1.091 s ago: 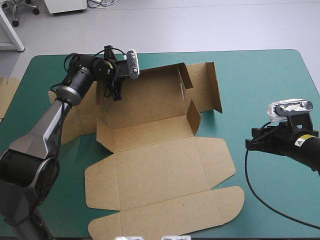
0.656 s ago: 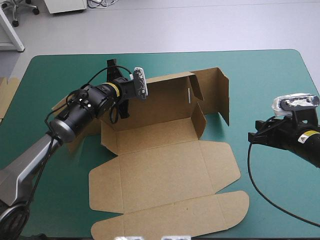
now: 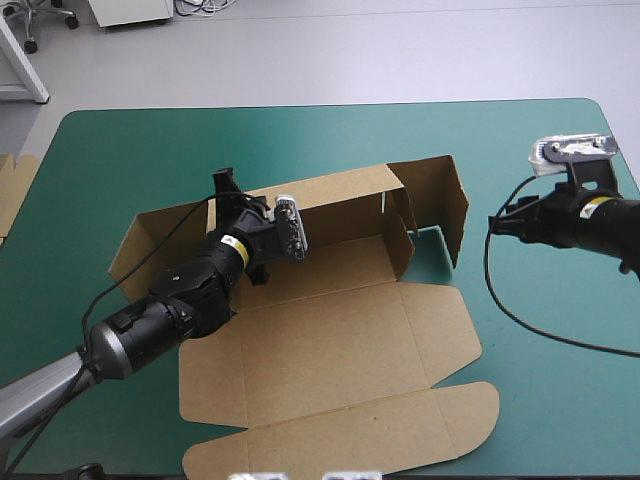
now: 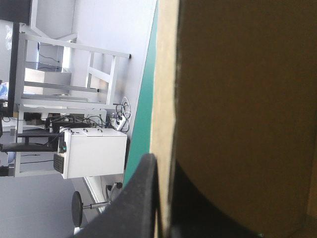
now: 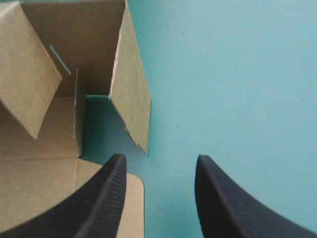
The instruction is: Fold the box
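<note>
Nearest the robot, the brown box (image 3: 330, 340) lies with its lid panel (image 3: 340, 435) flat on the teal-green worktop (image 3: 560, 380). Beyond the lid comes the wide base panel, also flat. Farther in, the board is becoming an open tray: a floor strip (image 3: 320, 262) with the rear wall (image 3: 330, 195) standing behind it. The wall's long axis runs across the worktop from left to right, its right end a little farther off. Nothing lies in the tray.

The left arm (image 3: 160, 310) reaches over the box's left part. The left jaws pinch the rear wall's top edge near its left end, and the left wrist view shows a black finger on each face of the board, all but closed on it.

At the wall's right end an end flap (image 5: 131, 94) stands upright, swung toward the near side. The right jaws are part open and empty over bare cover, pointing at that flap. Its lower corner lies just ahead of them, toward the finger on the box's side.

The right arm (image 3: 590, 215) is plainly the nearer one. I judge the coming move to be its own: turning the flap in across the tray's end while the left jaws brace the wall.

Off the worktop's left edge a bit of spare board (image 3: 15, 190) shows.
</note>
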Controlling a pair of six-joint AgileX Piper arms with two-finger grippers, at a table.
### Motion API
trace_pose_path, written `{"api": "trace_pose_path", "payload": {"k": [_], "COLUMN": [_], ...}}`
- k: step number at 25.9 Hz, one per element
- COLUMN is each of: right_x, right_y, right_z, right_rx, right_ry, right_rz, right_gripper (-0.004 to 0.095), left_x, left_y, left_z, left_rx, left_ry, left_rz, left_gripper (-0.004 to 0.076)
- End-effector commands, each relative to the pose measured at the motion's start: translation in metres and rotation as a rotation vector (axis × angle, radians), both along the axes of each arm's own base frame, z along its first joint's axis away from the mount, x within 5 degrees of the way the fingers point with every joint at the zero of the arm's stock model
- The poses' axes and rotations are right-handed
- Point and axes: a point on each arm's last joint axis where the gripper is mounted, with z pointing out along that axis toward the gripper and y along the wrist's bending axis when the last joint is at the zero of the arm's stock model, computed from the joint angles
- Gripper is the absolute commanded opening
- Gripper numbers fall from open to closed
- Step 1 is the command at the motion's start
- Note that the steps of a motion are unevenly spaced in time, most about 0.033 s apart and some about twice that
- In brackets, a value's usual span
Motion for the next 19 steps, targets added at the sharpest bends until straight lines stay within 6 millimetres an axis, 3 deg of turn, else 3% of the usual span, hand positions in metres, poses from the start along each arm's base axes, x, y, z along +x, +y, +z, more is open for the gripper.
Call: {"api": "trace_pose_path", "payload": {"k": [1,5,13,19], "right_x": [0.016,0.054,0.123,0.156], "right_y": [0.000,0.005,0.018,0.021], "right_z": [0.030,0.049,0.037,0.027], "right_rx": [0.020,0.044,0.106,0.106], "right_ry": [-0.116,-0.135,-0.033,0.004], "right_rz": [-0.007,0.022,0.099,0.118], "right_gripper": [0.0414,0.0414,0.0414,0.0414], "left_x": [-0.017,-0.027,-0.029,-0.028], "left_y": [0.000,-0.003,-0.003,-0.003], "left_z": [0.011,0.008,0.009,0.011], "left_rx": [-0.058,-0.031,-0.043,0.021], "left_ry": [-0.023,-0.009,-0.023,-0.051], "left_rz": [0.005,0.042,0.071,0.043], "left_gripper": [-0.0011,-0.0011,-0.0011,-0.0011]}}
